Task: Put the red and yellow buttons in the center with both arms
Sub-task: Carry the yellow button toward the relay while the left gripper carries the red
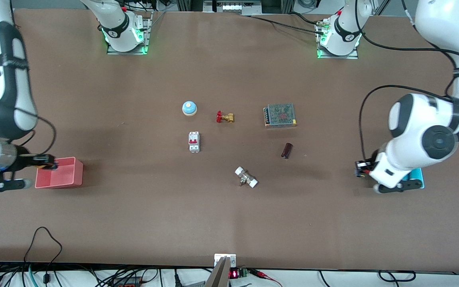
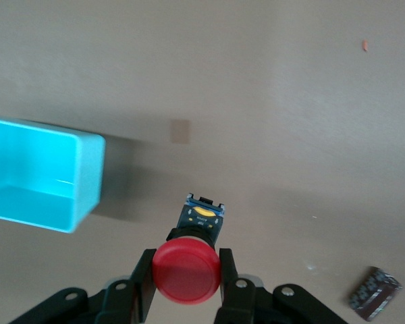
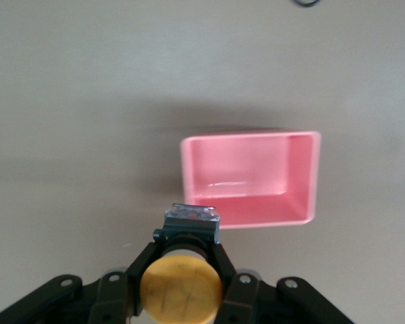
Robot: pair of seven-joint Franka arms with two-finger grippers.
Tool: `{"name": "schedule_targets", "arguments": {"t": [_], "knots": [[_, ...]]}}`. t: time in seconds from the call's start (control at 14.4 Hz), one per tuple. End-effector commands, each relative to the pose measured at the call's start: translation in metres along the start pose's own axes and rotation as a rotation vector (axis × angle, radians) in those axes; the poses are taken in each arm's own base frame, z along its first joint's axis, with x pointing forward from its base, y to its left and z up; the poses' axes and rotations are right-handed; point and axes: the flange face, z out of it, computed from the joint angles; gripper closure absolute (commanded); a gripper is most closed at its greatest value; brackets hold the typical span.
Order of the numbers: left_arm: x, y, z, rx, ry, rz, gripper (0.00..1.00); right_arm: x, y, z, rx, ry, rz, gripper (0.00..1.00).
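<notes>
Here I have both buttons aloft. The left gripper (image 2: 187, 283) pinches the red button (image 2: 187, 272) by its cap, black body pointing away from the wrist, above bare table just off the cyan bin (image 2: 47, 179). The right gripper (image 3: 182, 287) clamps the yellow button (image 3: 181, 289) the same way, long axis running out toward the pink bin (image 3: 256, 177), which lies just below it. The matte brown tabletop (image 1: 134, 219) carries a blue bell (image 1: 189, 108), with a red-handled valve (image 1: 224, 117) beside it toward the left arm's end. The front view hides most of the red cap; I see it clearly only from the left wrist.
</notes>
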Motion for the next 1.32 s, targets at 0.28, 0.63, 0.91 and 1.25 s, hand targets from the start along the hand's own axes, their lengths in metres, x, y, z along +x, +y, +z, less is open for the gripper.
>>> {"name": "schedule_targets", "arguments": {"t": [0.28, 0.63, 0.91, 1.25], "knots": [[-0.021, 0.091, 0.046, -0.049, -0.047, -0.095, 0.83, -0.005, -0.126, 0.027, 0.066, -0.055, -0.055, 0.62], [-0.029, 0.126, 0.093, -0.057, -0.06, -0.106, 0.81, -0.011, -0.196, 0.067, 0.047, -0.042, 0.006, 0.62], [-0.03, 0.127, 0.102, -0.051, -0.071, -0.102, 0.72, -0.018, -0.27, 0.096, 0.033, -0.014, 0.089, 0.62], [-0.028, 0.126, 0.098, -0.054, -0.067, -0.101, 0.25, -0.023, -0.311, 0.129, 0.021, -0.017, 0.074, 0.62]]}}
